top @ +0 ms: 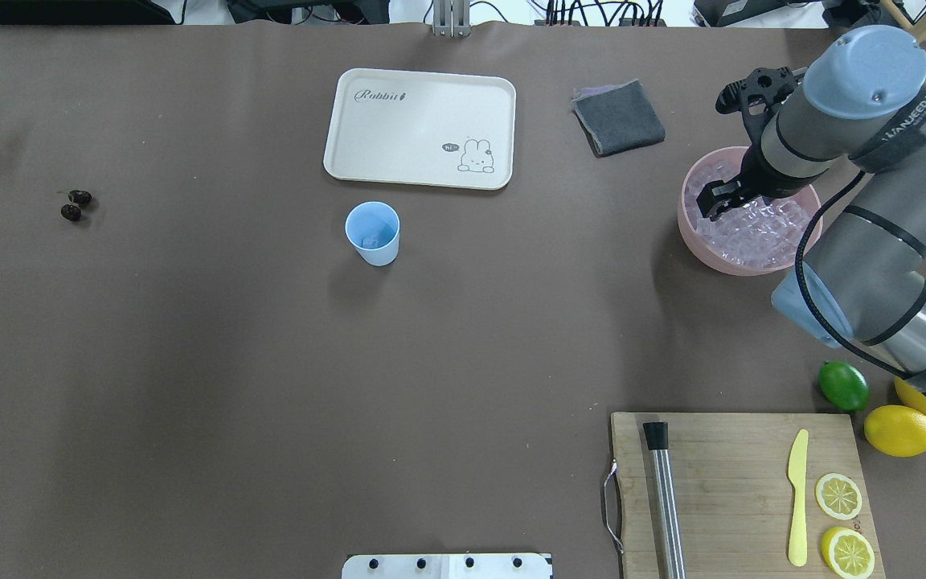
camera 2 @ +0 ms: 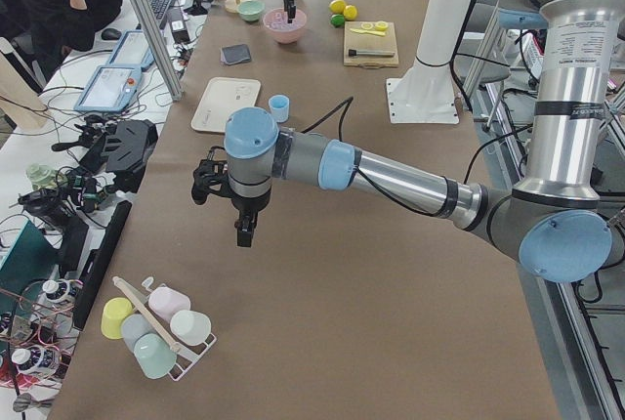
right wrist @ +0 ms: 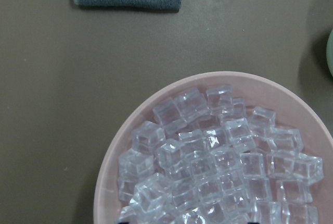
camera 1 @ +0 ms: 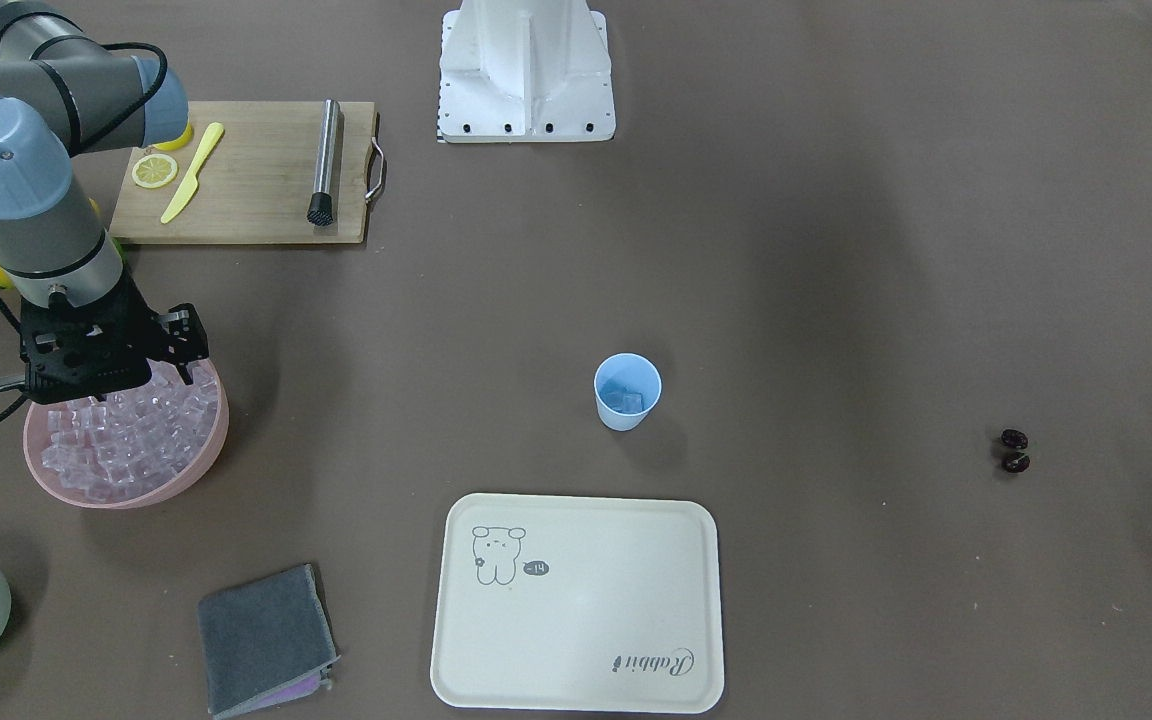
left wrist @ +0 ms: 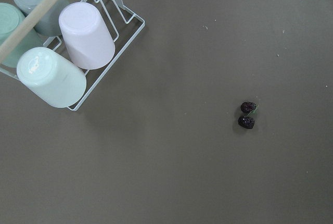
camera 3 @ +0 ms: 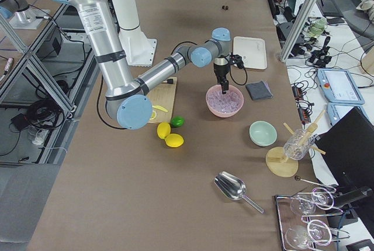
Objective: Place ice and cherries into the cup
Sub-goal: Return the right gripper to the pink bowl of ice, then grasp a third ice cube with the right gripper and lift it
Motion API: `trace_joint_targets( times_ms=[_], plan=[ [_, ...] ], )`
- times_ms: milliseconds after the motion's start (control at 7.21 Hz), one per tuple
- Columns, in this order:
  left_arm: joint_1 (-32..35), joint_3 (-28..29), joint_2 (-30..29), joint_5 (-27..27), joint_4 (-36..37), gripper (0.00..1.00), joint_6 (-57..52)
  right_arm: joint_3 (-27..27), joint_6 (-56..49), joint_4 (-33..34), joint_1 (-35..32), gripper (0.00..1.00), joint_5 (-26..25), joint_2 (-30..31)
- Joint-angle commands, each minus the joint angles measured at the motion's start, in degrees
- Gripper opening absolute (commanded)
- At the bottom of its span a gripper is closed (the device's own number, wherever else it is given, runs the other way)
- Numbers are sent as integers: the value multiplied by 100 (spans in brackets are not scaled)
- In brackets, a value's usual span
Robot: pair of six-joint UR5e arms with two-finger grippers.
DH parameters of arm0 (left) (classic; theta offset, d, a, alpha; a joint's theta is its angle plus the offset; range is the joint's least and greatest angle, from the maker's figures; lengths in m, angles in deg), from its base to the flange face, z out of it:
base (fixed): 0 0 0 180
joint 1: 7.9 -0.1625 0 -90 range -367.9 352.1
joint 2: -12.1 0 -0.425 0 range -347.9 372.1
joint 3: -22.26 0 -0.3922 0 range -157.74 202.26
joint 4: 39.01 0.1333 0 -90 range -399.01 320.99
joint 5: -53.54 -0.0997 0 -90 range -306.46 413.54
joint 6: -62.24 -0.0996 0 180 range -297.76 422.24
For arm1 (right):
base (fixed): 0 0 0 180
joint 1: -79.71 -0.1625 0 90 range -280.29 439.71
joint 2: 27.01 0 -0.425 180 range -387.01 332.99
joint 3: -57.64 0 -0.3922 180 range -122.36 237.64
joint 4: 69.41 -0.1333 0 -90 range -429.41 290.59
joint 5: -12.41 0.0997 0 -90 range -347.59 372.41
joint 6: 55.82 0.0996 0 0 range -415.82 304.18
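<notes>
Across the tabletop (top: 190, 362), my right claw (top: 712, 205) hangs spread apart over the pink bowl (top: 692, 237) heaped with ice (right wrist: 208, 166) beyond counting, my left claw (camera 2: 244, 234) shows only side-on so I cannot tell its grip, one cup (top: 379, 251) stands upright near the middle, mouth up, with a few cubes that the front view shows inside, and two cherries (left wrist: 246, 121) lie touching, well off to my left.

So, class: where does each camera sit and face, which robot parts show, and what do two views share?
Front-facing: across the table, facing the robot; right arm over pink bowl.
Overhead: behind the robot, looking down; right arm.
Exterior left: table's end; left arm near, right far.
Exterior right: opposite end; right arm near.
Left wrist: down onto cherries; no arm shows.
Right wrist: down onto ice; no arm.
Shared: front-facing and overhead show the cup.
</notes>
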Motion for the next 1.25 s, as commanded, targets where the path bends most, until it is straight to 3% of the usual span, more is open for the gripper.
trace_joint_targets(
  times_ms=[0,416,970,1109],
  plan=[
    [0,-13,-1,-2,0,98,0,-193,1285,-557,-121,74,333,106],
    [0,-65,-1,6,0,98,9,-974,2853,-2297,-95,75,300,345],
    [-9,-92,-18,-2,0,98,9,-951,2780,-2564,37,73,405,353],
    [-9,-101,-27,-2,0,98,9,-950,2761,-2574,37,66,501,354]
  ],
)
